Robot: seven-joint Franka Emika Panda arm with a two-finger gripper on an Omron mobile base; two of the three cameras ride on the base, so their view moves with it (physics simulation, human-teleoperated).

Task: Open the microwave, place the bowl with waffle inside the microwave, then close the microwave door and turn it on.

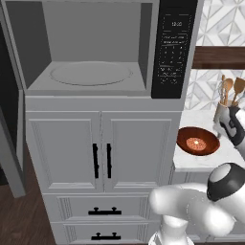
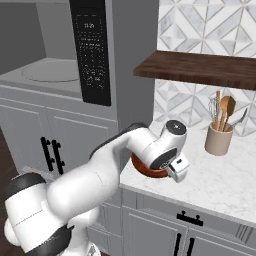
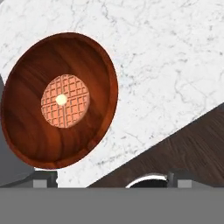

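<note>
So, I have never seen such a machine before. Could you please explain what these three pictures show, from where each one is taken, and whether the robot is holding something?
This is a rendered kitchen with a white robot arm on a driving base. Two pictures come from cameras on the base, behind the arm to its left and right. The third comes from a camera on the hand, looking along the gripper.

The microwave stands open above grey cabinets; the glass turntable shows inside, and the black keypad panel is beside the opening. On the marble counter sits the bowl with waffle. Further back stands a beige cup of utensils.

The gripper is open and holds nothing. It is close above the bowl, which rests on the counter.
</note>
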